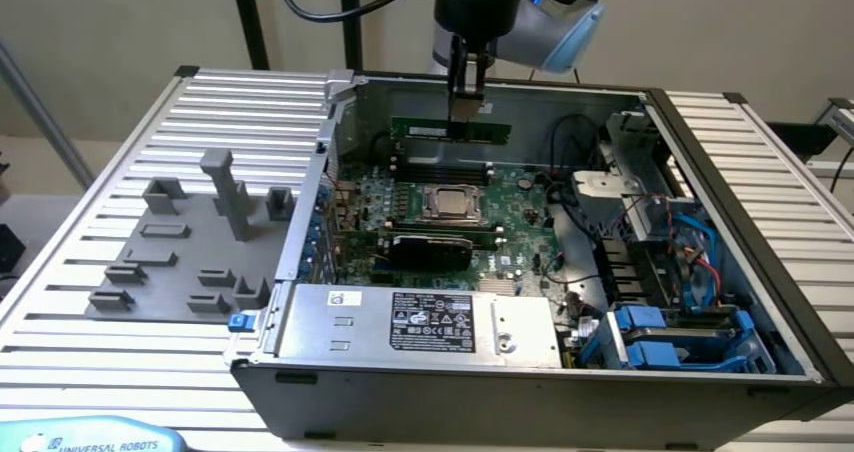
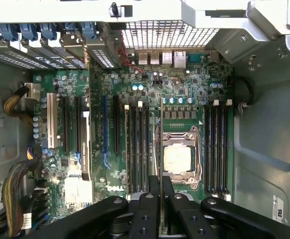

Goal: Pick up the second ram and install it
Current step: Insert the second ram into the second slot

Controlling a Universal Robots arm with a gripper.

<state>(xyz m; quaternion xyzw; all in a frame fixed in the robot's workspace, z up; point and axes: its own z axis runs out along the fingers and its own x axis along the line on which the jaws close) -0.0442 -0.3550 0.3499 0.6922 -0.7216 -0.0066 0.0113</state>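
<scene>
Black jaws sit closest to the wrist camera, closed to a narrow gap and clamped on the top edge of the second ram, which appears edge-on as a thin line running away from them between the bank of long dark memory slots and the CPU socket. From the exterior view the same green stick hangs level and lengthwise under the arm, gripped near its middle, held above the motherboard toward the far wall of the open computer case and not touching the board. Just below it and a little nearer the camera lies the square metal CPU socket. A silver power supply with a black label fills the near corner of the case, with blue drive caddies on the exterior view's right. On the slatted metal counter, to the exterior view's left of the case, stands a grey holder tray with upright blocks, well apart from the stick
</scene>
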